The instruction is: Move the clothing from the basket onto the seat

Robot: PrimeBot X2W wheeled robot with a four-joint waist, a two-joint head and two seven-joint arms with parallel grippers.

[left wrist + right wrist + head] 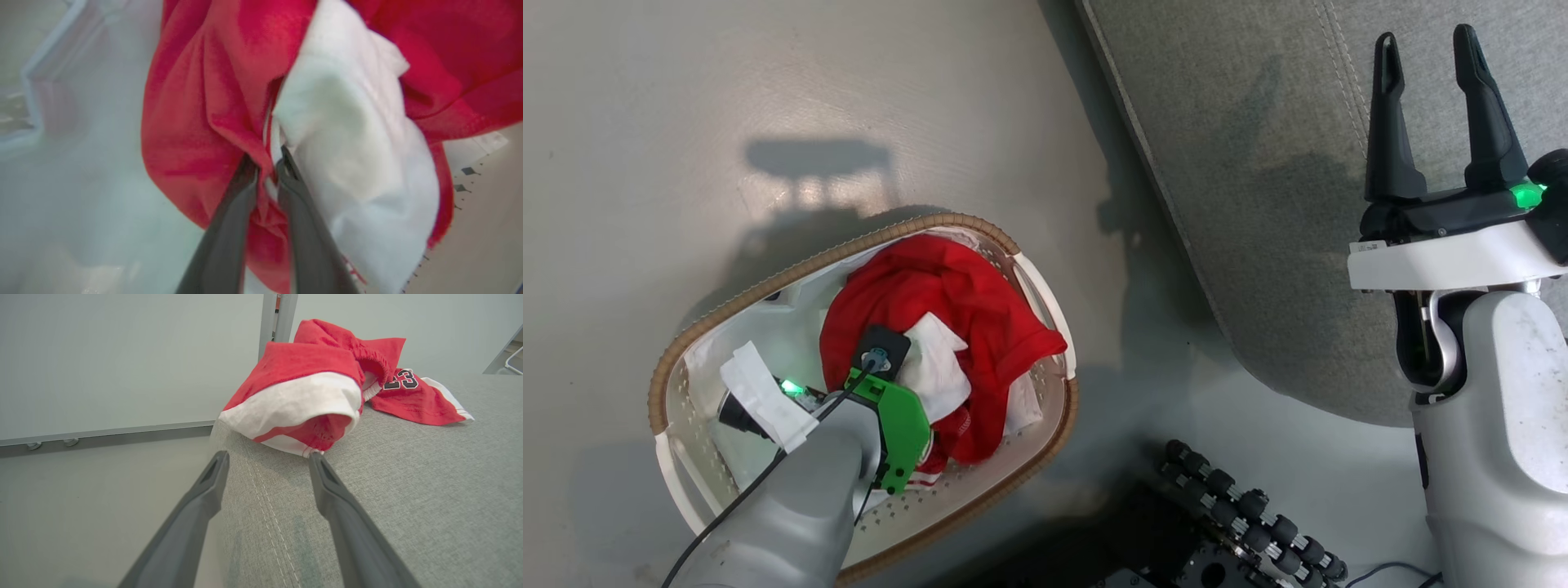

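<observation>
Red clothing (947,318) with white panels lies bunched in the oval white basket (1029,286) on the floor. My left arm reaches down into the basket, and my left gripper (267,165) is shut on a fold of the red and white clothing (229,102). My right gripper (1429,49) stands open over the grey seat (1258,163), nothing between its fingers. In the right wrist view, that open gripper (269,459) points at more red and white clothing (310,384) lying on the seat (408,498) near its edge.
The basket's white cloth liner (760,343) shows on its left side. A dark wheeled base (1233,514) with black rollers sits on the floor between basket and seat. A pale wall (122,355) stands behind the seat.
</observation>
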